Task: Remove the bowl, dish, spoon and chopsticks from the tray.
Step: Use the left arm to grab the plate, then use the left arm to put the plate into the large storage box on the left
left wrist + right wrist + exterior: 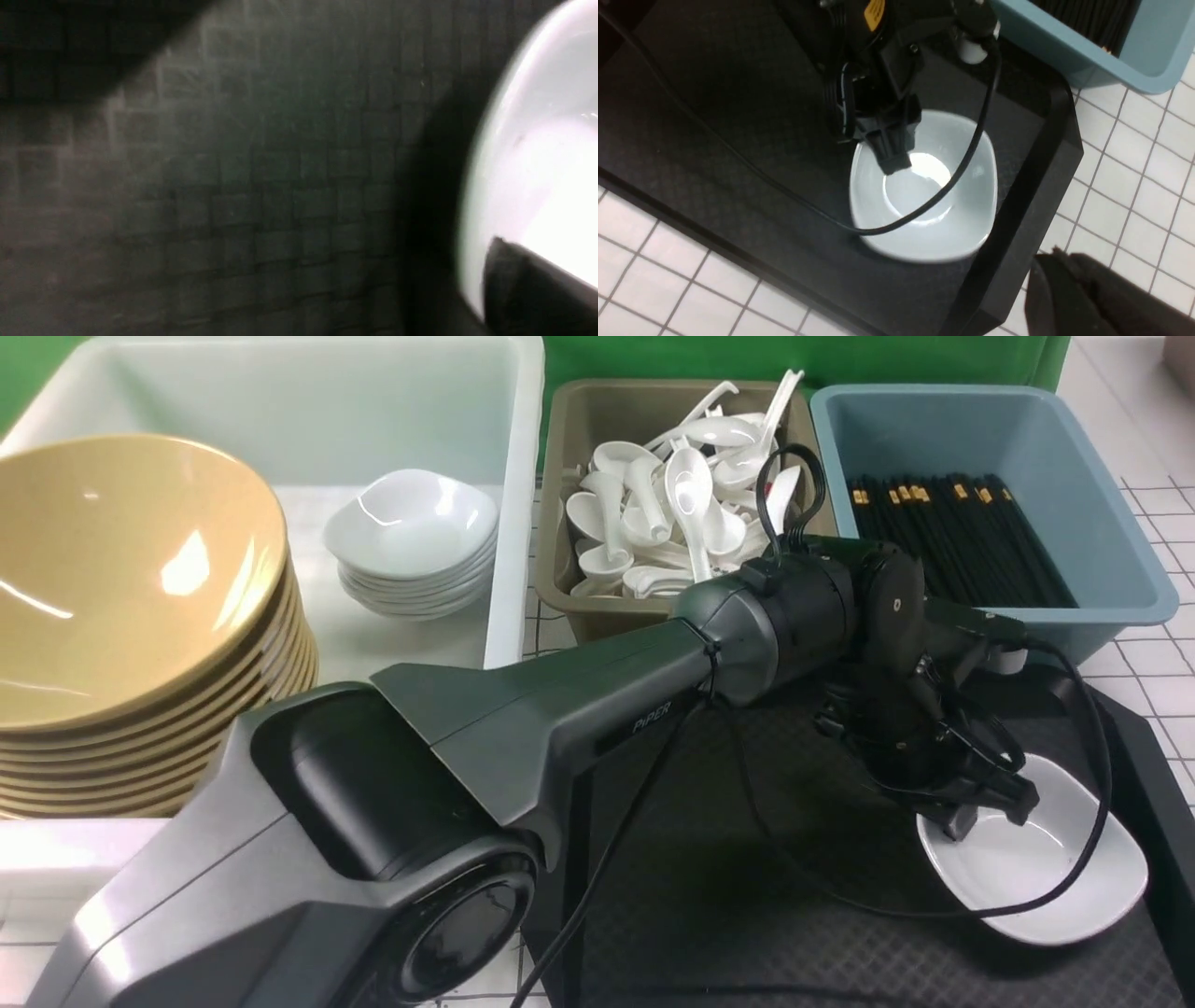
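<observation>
The small white dish (pixel 1055 877) sits at the right end of the black tray (pixel 747 915). It also shows in the right wrist view (pixel 952 224) and, blurred, in the left wrist view (pixel 537 163). My left gripper (pixel 990 814) reaches across and points down at the dish's far-left rim. Its jaws are apart, with one finger (pixel 893 157) inside the dish. My right gripper (pixel 1048 263) is shut and empty over the tiled table beside the tray's corner; it is out of the front view. No bowl, spoon or chopsticks show on the visible part of the tray.
A white bin (pixel 280 392) at back left holds a stack of tan bowls (pixel 121 588) and a stack of white dishes (pixel 411 532). An olive bin (pixel 579 420) holds spoons (pixel 672 504). A blue bin (pixel 1102 448) holds chopsticks (pixel 952 532). The left arm's cable (pixel 1092 821) loops over the dish.
</observation>
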